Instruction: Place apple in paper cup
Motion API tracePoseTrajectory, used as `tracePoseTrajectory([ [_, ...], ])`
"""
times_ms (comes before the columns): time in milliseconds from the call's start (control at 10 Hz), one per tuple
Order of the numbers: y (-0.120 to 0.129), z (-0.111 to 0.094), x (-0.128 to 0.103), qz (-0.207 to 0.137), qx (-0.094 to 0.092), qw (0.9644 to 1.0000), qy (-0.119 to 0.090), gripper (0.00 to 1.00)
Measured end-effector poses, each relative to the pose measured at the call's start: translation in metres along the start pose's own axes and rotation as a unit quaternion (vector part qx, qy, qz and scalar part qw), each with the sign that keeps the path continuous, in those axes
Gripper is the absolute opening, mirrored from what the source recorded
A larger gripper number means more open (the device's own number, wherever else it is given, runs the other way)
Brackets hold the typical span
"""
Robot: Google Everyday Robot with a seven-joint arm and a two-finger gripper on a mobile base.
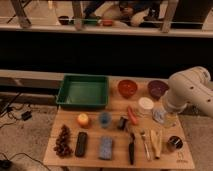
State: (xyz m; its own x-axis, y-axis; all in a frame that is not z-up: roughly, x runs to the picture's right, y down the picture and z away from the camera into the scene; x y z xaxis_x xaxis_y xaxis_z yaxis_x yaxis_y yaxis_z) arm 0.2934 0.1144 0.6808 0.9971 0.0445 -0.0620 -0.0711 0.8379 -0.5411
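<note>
Wooden boards make up the table [52, 150], and a dark wall with a rail runs behind it. At the far left corner sits a green tray [82, 90]. Next to it along the far edge are an orange bowl [127, 88] and a purple bowl [157, 88]. The paper cup [145, 104] stands upright just in front of those two bowls, toward the right side of the table. The apple [83, 120] rests on the table near the middle, on the left half, just in front of the green tray and well apart from the paper cup. A small blue cup [105, 119] stands just beside the apple, between it and a long orange-red thing [132, 116] that lies near the paper cup. By the near left corner lies a dark bunch of grapes [63, 140], then a black bar [81, 144] and a blue sponge [105, 147]. The big white arm [187, 90] reaches in over the right edge. Its gripper [159, 116] hangs high just beside the paper cup, on its right. The fingers are spread apart and hold nothing.
</note>
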Motion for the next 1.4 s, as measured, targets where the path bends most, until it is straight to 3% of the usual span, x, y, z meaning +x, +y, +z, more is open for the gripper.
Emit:
tracePoseTrajectory([
  [1400, -0.0002, -0.0007, 0.0001, 0.0, 0.0, 1.0, 0.0, 0.8],
])
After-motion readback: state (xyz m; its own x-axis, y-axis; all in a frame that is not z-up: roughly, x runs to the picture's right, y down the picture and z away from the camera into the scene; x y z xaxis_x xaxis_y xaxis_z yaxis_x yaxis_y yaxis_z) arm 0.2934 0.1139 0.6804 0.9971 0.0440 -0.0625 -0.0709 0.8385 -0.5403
